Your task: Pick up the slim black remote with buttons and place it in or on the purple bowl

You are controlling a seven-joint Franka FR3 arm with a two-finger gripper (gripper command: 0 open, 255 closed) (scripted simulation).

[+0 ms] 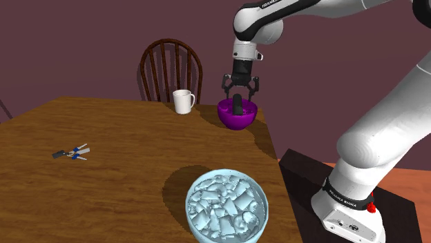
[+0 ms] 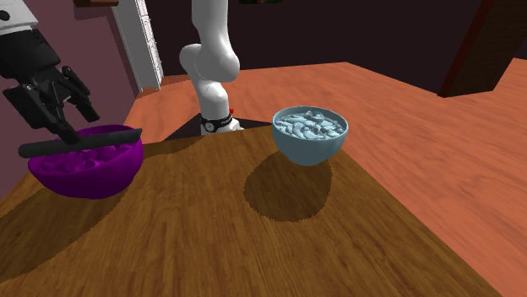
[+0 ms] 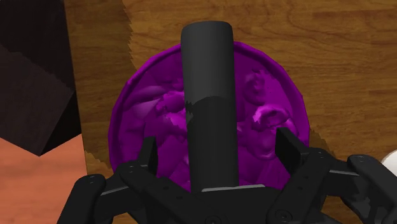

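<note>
The pincer hangs at the upper middle of the shoulder view, right over the purple bowl, which stands near the worktop's far edge. Its fingers are spread apart. The black remote lies between them, with a gap on each side, so it is not gripped. At the left of the second exterior view, the remote lies nearly level across the bowl's rim, and the pincer is just above it. A white mug stands left of the bowl in the shoulder view, with a wooden chair behind it. A pale blue bowl sits at the lower middle, and a small blue and grey thing lies at the left.
</note>
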